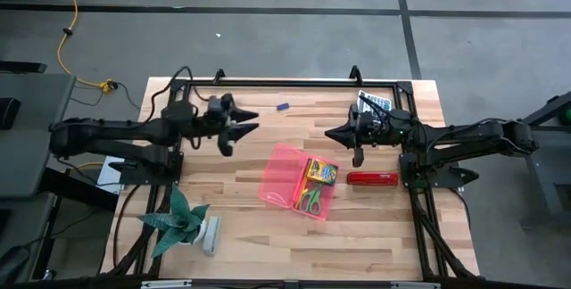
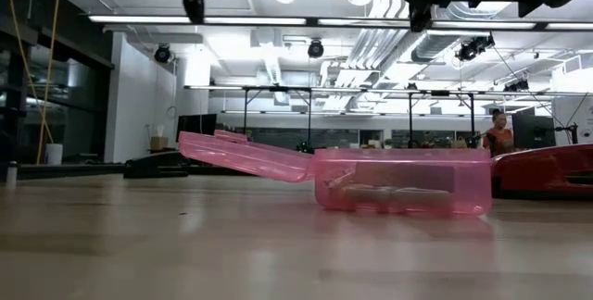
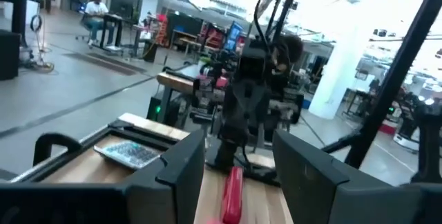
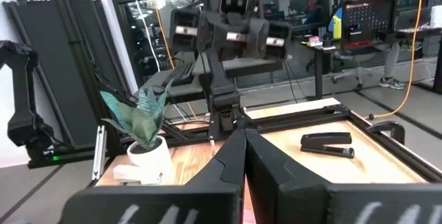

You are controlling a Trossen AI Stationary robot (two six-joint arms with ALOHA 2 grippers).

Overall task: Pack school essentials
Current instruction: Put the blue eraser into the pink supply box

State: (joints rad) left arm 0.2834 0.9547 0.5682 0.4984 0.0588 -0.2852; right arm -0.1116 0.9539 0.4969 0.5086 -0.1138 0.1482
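An open pink plastic case (image 1: 299, 182) lies at the table's middle, its lid (image 1: 279, 173) folded out flat toward the left. In its tray lie a yellow-green crayon box (image 1: 319, 172) and green-handled scissors (image 1: 310, 200). In the low view the case (image 2: 403, 181) rests on its base, with the lid (image 2: 246, 155) slanting up and away. My left gripper (image 1: 255, 121) hovers open and level, high above the table, left of the case. My right gripper (image 1: 326, 133) hovers shut on nothing, level, above the case's far right. A small blue item (image 1: 282, 107) lies near the far edge.
A red stapler (image 1: 372, 178) lies right of the case. A calculator (image 1: 375, 103) sits at the far right corner, and a potted green plant (image 1: 183, 222) at the near left. A dark stapler (image 4: 328, 143) shows in the right wrist view. Bare wood lies in front of the case.
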